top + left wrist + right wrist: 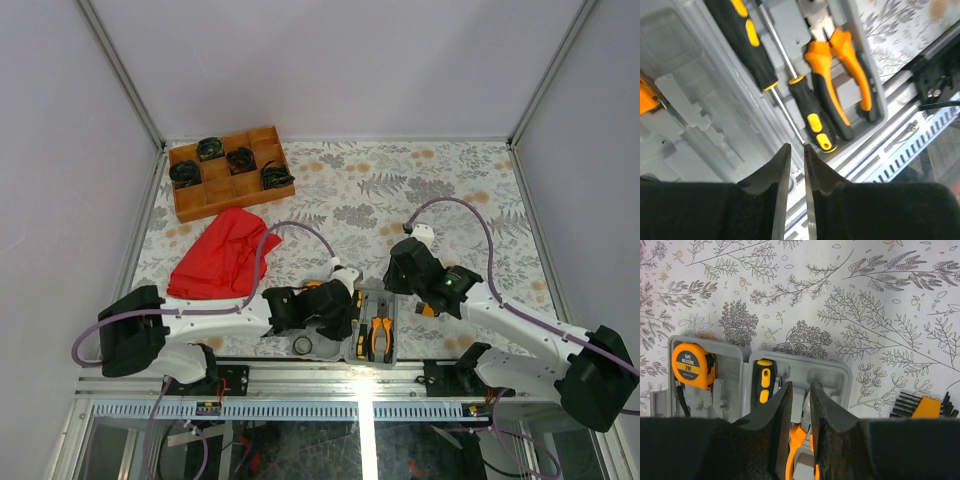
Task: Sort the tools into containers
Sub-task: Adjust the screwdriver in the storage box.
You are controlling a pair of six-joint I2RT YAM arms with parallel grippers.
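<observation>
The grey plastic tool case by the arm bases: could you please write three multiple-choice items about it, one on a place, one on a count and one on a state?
1. Where is the round orange tape measure? A) in the grey plastic tool case B) on the red cloth C) in the wooden tray
2. How many black-and-yellow-handled screwdrivers lie in the case? A) one B) two C) four
3. The case is: A) shut B) open flat C) standing on edge
Key: 1 A, it sits in a moulded recess; 2 B, two lie beside the orange-and-black pliers; 3 B, both halves show their recesses.
</observation>
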